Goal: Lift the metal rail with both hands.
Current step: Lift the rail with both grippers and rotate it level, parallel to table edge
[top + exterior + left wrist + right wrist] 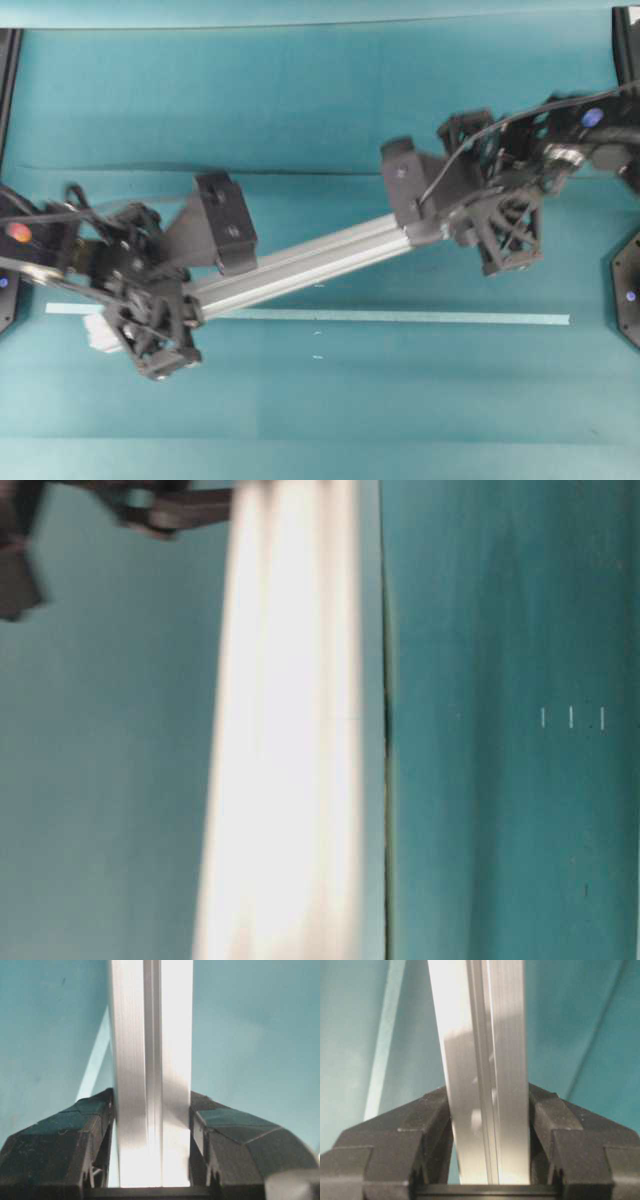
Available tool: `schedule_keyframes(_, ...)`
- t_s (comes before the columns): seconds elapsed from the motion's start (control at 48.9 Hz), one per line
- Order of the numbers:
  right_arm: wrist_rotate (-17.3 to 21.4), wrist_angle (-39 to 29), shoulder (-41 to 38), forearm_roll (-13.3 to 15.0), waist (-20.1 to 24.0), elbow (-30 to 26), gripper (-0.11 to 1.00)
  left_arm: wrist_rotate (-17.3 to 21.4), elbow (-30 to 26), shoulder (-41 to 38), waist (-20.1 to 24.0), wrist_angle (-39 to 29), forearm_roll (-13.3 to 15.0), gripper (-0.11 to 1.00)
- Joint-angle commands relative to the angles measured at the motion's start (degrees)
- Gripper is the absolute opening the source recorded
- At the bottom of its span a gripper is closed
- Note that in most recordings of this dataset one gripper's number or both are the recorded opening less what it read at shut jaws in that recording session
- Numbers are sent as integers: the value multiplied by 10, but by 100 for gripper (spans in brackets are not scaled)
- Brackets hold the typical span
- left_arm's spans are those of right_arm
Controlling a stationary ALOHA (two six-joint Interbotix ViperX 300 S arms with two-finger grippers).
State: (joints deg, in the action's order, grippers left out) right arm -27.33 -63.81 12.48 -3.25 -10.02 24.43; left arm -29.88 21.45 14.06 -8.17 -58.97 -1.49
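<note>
The metal rail (310,262) is a long silver grooved bar that slants from lower left to upper right over the teal table. My left gripper (178,305) is shut on its left part, and the rail's end sticks out past it. My right gripper (440,232) is shut on its right end. In the left wrist view the rail (150,1060) fills the gap of the left gripper (151,1125), with both fingers pressed on its sides. The right wrist view shows the same: the rail (485,1035) is clamped in the right gripper (490,1115). In the table-level view the rail (285,730) is a blurred pale band, seemingly off the surface.
A thin pale tape strip (400,317) lies flat across the table in front of the rail and passes under its left end. It also shows in the left wrist view (95,1060) and the right wrist view (382,1045). Arm bases stand at both side edges.
</note>
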Motion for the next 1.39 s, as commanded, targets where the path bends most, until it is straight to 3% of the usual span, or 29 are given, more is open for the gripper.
schedule_keyframes(0.0,4,-34,15,-1,0,-53,41,0,-51,25,4,-29,2,33)
schedule_keyframes(0.164,4,-91,17,-1,0,-118,41,1,-104,30,6,-103,2,33)
schedule_keyframes(0.409,10,-117,18,-1,1,-194,41,5,-176,30,10,-171,2,33)
schedule_keyframes(0.593,39,-132,23,-1,5,-214,41,18,-214,30,16,-205,2,33)
schedule_keyframes(0.859,143,-187,42,-1,36,-227,41,72,-228,35,63,-269,2,33)
schedule_keyframes(1.187,287,-265,55,-1,72,-253,40,168,-233,36,125,-274,-3,33)
schedule_keyframes(1.371,322,-284,59,1,86,-288,40,178,-260,33,131,-279,-3,33)
